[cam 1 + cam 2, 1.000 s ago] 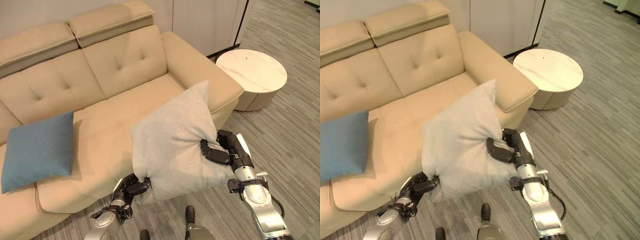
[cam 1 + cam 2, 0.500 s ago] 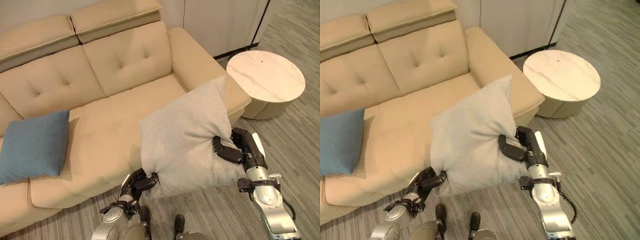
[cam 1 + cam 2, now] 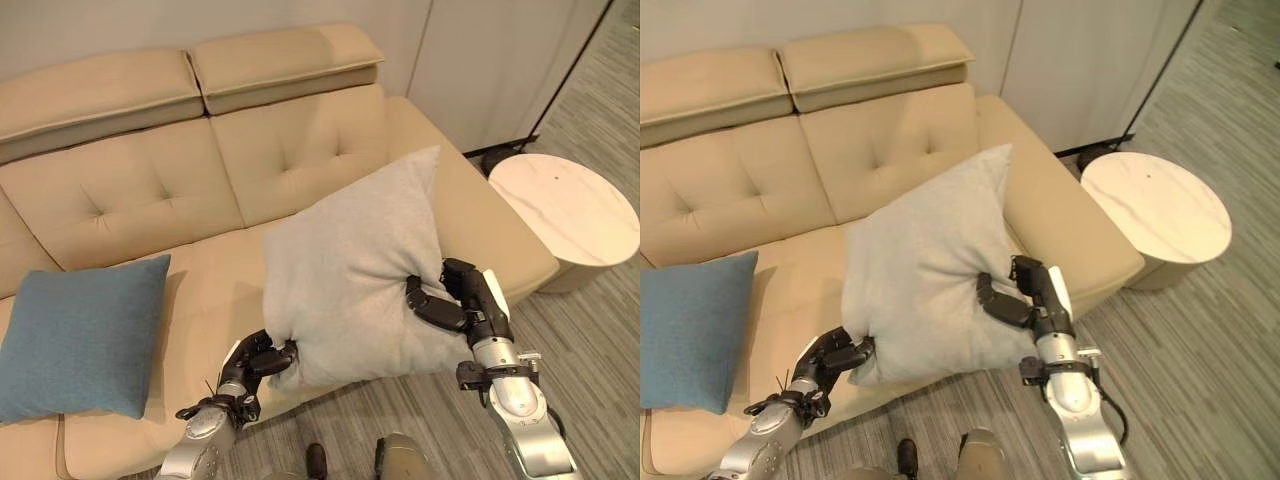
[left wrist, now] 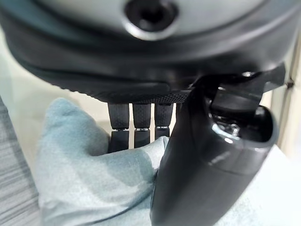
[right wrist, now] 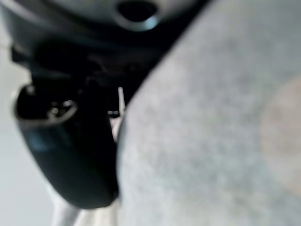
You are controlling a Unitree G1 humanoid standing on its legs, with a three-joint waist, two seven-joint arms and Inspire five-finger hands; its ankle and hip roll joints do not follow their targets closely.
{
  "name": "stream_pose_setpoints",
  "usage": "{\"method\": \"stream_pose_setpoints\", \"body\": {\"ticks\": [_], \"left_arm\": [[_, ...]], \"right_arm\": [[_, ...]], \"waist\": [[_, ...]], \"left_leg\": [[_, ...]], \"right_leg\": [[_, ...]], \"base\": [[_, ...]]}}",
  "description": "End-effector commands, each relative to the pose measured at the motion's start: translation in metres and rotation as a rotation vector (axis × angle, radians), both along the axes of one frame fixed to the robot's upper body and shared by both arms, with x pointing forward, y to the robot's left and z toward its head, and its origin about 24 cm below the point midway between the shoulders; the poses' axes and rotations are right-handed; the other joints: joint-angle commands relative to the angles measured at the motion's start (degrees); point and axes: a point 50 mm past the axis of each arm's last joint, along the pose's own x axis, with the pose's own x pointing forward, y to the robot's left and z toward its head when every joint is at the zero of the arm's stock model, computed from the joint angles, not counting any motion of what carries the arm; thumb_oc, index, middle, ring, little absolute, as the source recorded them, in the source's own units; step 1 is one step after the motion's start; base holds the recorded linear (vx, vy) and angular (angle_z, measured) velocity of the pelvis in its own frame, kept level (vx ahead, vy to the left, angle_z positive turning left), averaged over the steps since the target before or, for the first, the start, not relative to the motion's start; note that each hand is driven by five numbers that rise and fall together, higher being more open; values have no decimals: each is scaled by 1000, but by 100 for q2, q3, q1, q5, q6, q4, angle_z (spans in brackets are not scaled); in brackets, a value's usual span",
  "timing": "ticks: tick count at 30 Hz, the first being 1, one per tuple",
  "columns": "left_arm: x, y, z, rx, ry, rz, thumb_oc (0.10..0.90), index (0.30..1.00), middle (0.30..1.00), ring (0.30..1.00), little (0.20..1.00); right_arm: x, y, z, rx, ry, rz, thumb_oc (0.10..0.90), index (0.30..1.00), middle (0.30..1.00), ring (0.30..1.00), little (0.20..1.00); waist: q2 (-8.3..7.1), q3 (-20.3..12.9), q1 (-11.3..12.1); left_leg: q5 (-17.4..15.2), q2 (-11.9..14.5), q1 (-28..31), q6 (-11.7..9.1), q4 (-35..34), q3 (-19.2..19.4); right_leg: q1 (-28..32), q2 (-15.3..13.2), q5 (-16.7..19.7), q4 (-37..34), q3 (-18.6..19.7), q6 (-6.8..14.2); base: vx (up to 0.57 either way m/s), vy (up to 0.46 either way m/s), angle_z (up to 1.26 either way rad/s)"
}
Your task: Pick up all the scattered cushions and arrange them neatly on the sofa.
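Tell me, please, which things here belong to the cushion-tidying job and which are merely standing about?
Part of the job:
grey cushion, gripped by left hand and right hand
blue cushion, lying on the seat
sofa

Standing about:
round side table

You've got nothing to read here: no text, label, number or sign shows on anything in these views.
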Motion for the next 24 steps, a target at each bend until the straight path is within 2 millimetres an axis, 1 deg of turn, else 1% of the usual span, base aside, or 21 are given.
{"method": "stream_pose_setpoints", "body": {"ticks": [1, 2, 3, 5, 6, 8, 10, 12, 13, 14, 15, 16, 17, 18, 19, 20, 21, 23, 24], "left_arm": [[36, -51, 81, -201, -450, -153, 400, 300, 300, 300, 300], [36, -52, 81, -206, -451, -147, 400, 300, 300, 300, 300], [36, -53, 80, -205, -450, -150, 400, 300, 300, 300, 300], [35, -54, 78, -207, -445, -161, 400, 300, 300, 300, 300], [35, -54, 78, -207, -444, -161, 400, 300, 300, 300, 300], [32, -53, 74, -226, -427, -139, 400, 300, 300, 300, 300], [32, -55, 73, -234, -422, -142, 400, 300, 300, 300, 300], [34, -58, 77, -238, -437, -147, 400, 300, 300, 300, 300], [36, -60, 78, -242, -442, -149, 400, 300, 300, 300, 300], [37, -60, 79, -241, -445, -148, 400, 300, 300, 300, 300], [37, -60, 79, -241, -446, -148, 400, 300, 300, 300, 300], [38, -61, 80, -245, -450, -154, 400, 300, 300, 300, 300], [39, -63, 81, -247, -454, -161, 400, 300, 300, 300, 300], [39, -63, 82, -251, -459, -159, 400, 300, 300, 300, 300], [39, -63, 82, -251, -459, -159, 400, 300, 300, 300, 300], [40, -65, 83, -255, -463, -172, 400, 300, 300, 300, 300], [40, -66, 83, -259, -461, -175, 400, 300, 300, 300, 300], [40, -69, 84, -253, -466, -189, 400, 300, 300, 300, 300], [40, -69, 84, -253, -465, -189, 400, 300, 300, 300, 300]], "right_arm": [[12, 18, 54, 28, -300, 120, 400, 300, 300, 300, 300], [12, 16, 53, 14, -298, 115, 400, 300, 300, 300, 300], [12, 15, 52, 5, -294, 113, 400, 300, 300, 300, 300], [11, 13, 51, -12, -287, 107, 400, 300, 300, 300, 300], [11, 13, 51, -12, -286, 107, 400, 300, 300, 300, 300], [10, 10, 47, -17, -275, 94, 400, 300, 300, 300, 300], [9, 7, 49, -19, -284, 83, 400, 300, 300, 300, 300], [10, 4, 53, -11, -302, 69, 400, 300, 300, 300, 300], [11, 3, 55, -12, -310, 66, 400, 300, 300, 300, 300], [13, 3, 56, -12, -314, 64, 400, 300, 300, 300, 300], [13, 3, 56, -12, -315, 64, 400, 300, 300, 300, 300], [14, 2, 58, -22, -321, 60, 400, 300, 300, 300, 300], [15, 1, 60, -22, -330, 53, 400, 300, 300, 300, 300], [15, 0, 60, -20, -328, 50, 400, 300, 300, 300, 300], [15, 0, 60, -20, -328, 50, 400, 300, 300, 300, 300], [14, -1, 61, -24, -333, 46, 400, 300, 300, 300, 300], [14, -1, 60, -32, -328, 45, 400, 300, 300, 300, 300], [14, -2, 58, -35, -322, 36, 400, 300, 300, 300, 300], [14, -2, 58, -35, -321, 36, 400, 300, 300, 300, 300]], "waist": [[-128, -367, -177], [-150, -329, -208], [-162, -306, -228], [-223, -339, -244], [-220, -335, -249], [-214, -508, -252], [-191, -569, -265], [-234, -509, -246], [-254, -472, -257], [-276, -453, -246], [-276, -453, -251], [-293, -459, -238], [-293, -466, -248], [-279, -487, -262], [-279, -486, -261], [-247, -538, -288], [-172, -628, -314], [-82, -691, -333], [-81, -689, -332]], "left_leg": [[-765, 470, -32, -319, 367, -137], [-828, 452, 34, -366, 395, -227], [-876, 452, 74, -390, 424, -281], [-1024, 405, 150, -437, 505, -390], [-1030, 407, 153, -437, 514, -397], [-1071, 567, 263, -593, 560, -410], [-964, 747, 136, -772, 873, -399], [-660, 827, -312, -895, 1597, -423], [-636, 836, -551, -912, 1907, -424], [-638, 861, -643, -899, 1973, -330], [-642, 861, -655, -899, 1987, -333], [-724, 943, -665, -836, 1782, -114], [-741, 990, -625, -836, 1701, 4], [-762, 1026, -546, -835, 1562, 116], [-761, 1025, -542, -835, 1559, 117], [-846, 1066, -420, -813, 1323, 266], [-862, 1069, -176, -808, 941, 377], [-858, 1023, 35, -778, 580, 406], [-845, 1021, 55, -777, 550, 406]], "right_leg": [[755, 342, 1058, -2247, 254, 258], [699, 415, 1183, -2471, 364, 305], [642, 442, 1265, -2602, 370, 324], [756, 413, 1368, -2820, 385, 310], [772, 414, 1372, -2833, 376, 310], [963, 475, 1396, -2836, 336, 209], [1170, 524, 1312, -2957, 195, 101], [1317, 532, 1264, -3034, 147, -10], [1354, 525, 1243, -3067, 94, -55], [1399, 510, 1210, -3082, 49, -85], [1395, 509, 1210, -3083, 46, -85], [1446, 483, 1158, -3090, -57, -100], [1456, 470, 1143, -3076, -109, -106], [1469, 455, 1135, -3083, -159, -108], [1471, 455, 1135, -3083, -159, -108], [1486, 436, 1129, -3130, -254, -76], [1545, 432, 1143, -3197, -324, -39], [1534, 438, 1176, -3173, -387, 8], [1539, 437, 1173, -3170, -387, 10]], "base": [[270, -120, 40], [320, -154, 58], [229, -149, 71], [181, -141, 44], [222, -189, 28], [258, -238, 35], [156, -224, 60], [15, -186, 32], [-49, -136, 32], [-39, -83, 45], [-26, -74, 36], [-35, -57, 30], [-43, -55, 31], [-30, -20, 34], [-29, 18, 25], [-14, 67, 25], [-18, 103, 18], [-20, 104, 23], [-74, 115, 31]]}}
